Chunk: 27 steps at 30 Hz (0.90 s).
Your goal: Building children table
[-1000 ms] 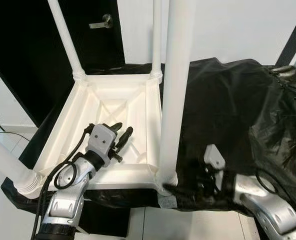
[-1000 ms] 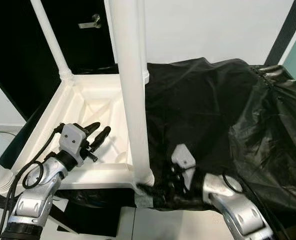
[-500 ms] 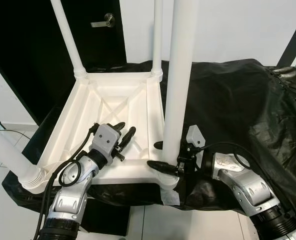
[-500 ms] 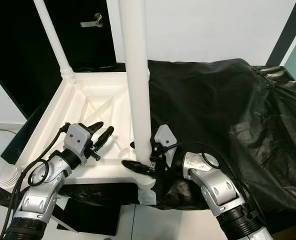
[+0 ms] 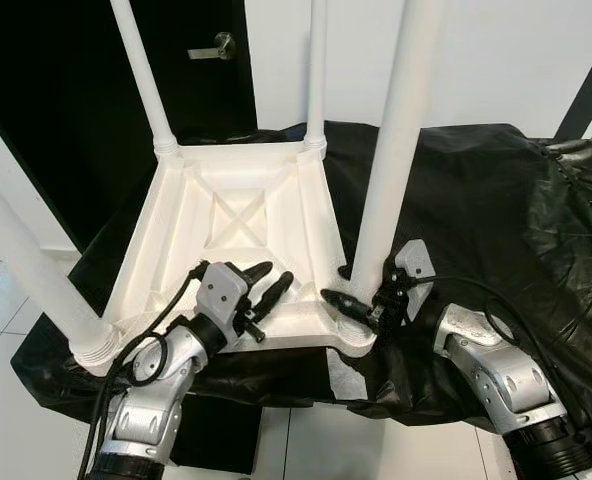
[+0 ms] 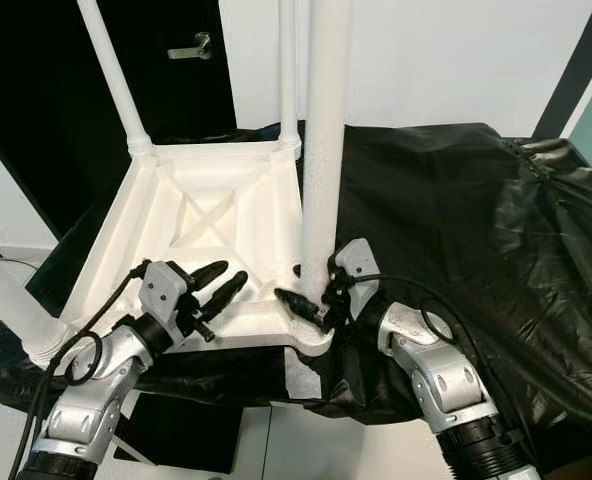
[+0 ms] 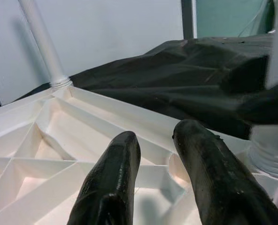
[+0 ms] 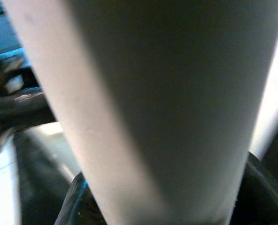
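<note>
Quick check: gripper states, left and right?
Left gripper: open, holding nothing, over the upturned table.
Right gripper: fingers around the near leg at its base.

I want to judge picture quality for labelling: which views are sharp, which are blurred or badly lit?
Left eye view: sharp, evenly lit; the black sheet shows glare patches. Left wrist view: the left end effector slightly soft, the upturned table clear. Right wrist view: the near table leg is out of focus and half shaded.

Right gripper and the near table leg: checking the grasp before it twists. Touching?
Touching. In the left eye view, the right gripper has its fingers around the near leg base.
</note>
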{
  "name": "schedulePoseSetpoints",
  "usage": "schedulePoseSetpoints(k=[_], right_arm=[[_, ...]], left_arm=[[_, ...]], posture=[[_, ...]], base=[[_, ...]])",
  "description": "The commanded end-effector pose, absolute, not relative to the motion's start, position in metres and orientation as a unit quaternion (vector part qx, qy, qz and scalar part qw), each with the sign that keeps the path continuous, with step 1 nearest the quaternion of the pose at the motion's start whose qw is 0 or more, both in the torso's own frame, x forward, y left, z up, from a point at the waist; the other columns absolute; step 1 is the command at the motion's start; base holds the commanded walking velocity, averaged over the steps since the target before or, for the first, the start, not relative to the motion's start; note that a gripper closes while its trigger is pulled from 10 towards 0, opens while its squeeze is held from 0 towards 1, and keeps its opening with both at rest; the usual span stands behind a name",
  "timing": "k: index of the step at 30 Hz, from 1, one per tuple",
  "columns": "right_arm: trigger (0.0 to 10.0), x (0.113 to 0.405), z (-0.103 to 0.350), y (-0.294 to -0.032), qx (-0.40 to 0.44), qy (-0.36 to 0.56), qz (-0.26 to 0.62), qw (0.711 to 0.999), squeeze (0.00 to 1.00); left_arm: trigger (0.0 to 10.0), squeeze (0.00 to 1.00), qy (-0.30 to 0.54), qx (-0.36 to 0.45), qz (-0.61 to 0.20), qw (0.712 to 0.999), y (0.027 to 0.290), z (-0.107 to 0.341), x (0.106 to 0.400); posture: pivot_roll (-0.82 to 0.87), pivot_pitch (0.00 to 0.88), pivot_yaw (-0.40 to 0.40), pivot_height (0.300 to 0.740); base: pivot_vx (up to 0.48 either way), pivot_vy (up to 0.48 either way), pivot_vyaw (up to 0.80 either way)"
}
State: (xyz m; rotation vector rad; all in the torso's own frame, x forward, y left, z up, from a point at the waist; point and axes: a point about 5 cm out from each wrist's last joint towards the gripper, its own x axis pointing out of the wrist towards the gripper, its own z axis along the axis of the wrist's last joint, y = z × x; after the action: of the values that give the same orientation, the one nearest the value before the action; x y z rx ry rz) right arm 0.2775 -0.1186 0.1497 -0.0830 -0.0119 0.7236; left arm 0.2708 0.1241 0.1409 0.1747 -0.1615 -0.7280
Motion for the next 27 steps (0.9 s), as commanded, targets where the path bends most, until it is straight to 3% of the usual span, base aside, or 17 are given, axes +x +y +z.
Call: schedulePoseSetpoints(k=[1, 5, 7, 10, 20, 21, 24, 25, 26, 27], right_arm=[[0.0, 0.280, 0.139, -0.133, -0.039, 0.024, 0.273, 0.961, 0.00], [0.0, 0.278, 0.137, -0.132, -0.042, 0.017, 0.230, 0.972, 0.00], [0.0, 0.275, 0.130, -0.127, -0.026, 0.029, 0.083, 0.996, 0.00], [0.0, 0.271, 0.128, -0.121, -0.017, 0.033, 0.003, 0.999, 0.00], [0.0, 0.266, 0.130, -0.122, -0.018, 0.028, -0.030, 0.999, 0.00], [10.0, 0.267, 0.130, -0.124, -0.016, 0.025, -0.029, 0.999, 0.00], [10.0, 0.267, 0.131, -0.124, -0.016, 0.021, -0.026, 0.999, 0.00], [10.0, 0.267, 0.132, -0.126, -0.018, 0.015, -0.023, 0.999, 0.91], [10.0, 0.267, 0.132, -0.126, -0.018, 0.015, -0.023, 0.999, 0.91], [10.0, 0.268, 0.132, -0.130, -0.018, 0.012, -0.019, 1.000, 1.00]], left_arm=[[10.0, 0.00, -0.075, 0.086, -0.351, 0.929, 0.119, 0.139, 0.272], [10.0, 0.00, -0.077, 0.076, -0.353, 0.929, 0.114, 0.138, 0.270], [10.0, 0.00, -0.077, 0.060, -0.375, 0.922, 0.101, 0.139, 0.269], [10.0, 0.00, -0.081, 0.058, -0.388, 0.916, 0.095, 0.141, 0.270], [10.0, 0.00, -0.082, 0.056, -0.403, 0.910, 0.093, 0.143, 0.274], [10.0, 0.00, -0.082, 0.056, -0.399, 0.912, 0.093, 0.142, 0.275], [10.0, 0.00, -0.082, 0.054, -0.394, 0.914, 0.093, 0.142, 0.276], [10.0, 0.00, -0.081, 0.047, -0.391, 0.915, 0.092, 0.143, 0.277], [10.0, 0.00, -0.081, 0.047, -0.391, 0.915, 0.092, 0.143, 0.277], [10.0, 0.00, -0.079, 0.045, -0.392, 0.915, 0.091, 0.143, 0.276]], posture=[[-0.06, 0.000, 0.028, 0.740], [-0.06, 0.000, 0.043, 0.740], [-0.10, 0.000, 0.074, 0.740], [-0.12, 0.000, 0.087, 0.740], [-0.15, 0.000, 0.093, 0.740], [-0.15, 0.000, 0.095, 0.740], [-0.15, 0.000, 0.100, 0.740], [-0.15, 0.000, 0.100, 0.740], [-0.15, 0.000, 0.100, 0.740], [-0.14, 0.000, 0.095, 0.740]], base=[[0.000, 0.000, 0.00], [0.000, 0.000, 0.00], [0.000, 0.000, 0.00], [0.000, 0.000, 0.00], [0.000, 0.000, 0.00], [0.000, 0.000, 0.00], [0.000, 0.000, 0.00], [0.000, 0.000, 0.00], [0.000, 0.000, 0.00], [0.000, 0.000, 0.00]])
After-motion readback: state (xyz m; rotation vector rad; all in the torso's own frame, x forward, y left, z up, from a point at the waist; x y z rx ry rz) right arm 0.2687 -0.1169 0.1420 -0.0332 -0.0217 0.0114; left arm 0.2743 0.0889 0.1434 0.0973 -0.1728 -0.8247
